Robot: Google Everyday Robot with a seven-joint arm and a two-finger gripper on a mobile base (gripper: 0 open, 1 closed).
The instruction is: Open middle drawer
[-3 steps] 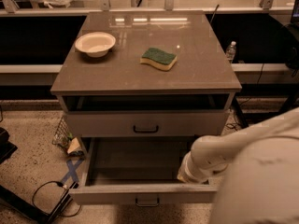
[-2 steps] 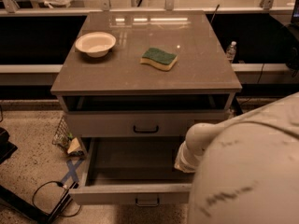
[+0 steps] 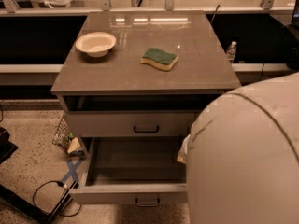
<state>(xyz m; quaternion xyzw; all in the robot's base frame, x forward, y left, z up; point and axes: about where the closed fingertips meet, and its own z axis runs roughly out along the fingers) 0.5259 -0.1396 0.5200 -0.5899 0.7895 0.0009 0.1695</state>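
Compared with one second ago, the pale arm now covers more of the view. It fills the corner at 4 o'clock and reaches higher on the right side. Its rounded end, which was plain to see before, is now only a small light piece at the shell's left edge, over the right side of the open drawer. The tool is hidden behind this shell, so I cannot tell if it is released or clenched.

The middle drawer is pulled far out at 6 o'clock, as it was before, and its inside looks bare. Its small black handle is on the front. The drawer above is only slightly out.

On the tabletop, the white bowl at 10 o'clock and the green-and-yellow sponge near 12 o'clock have not moved.
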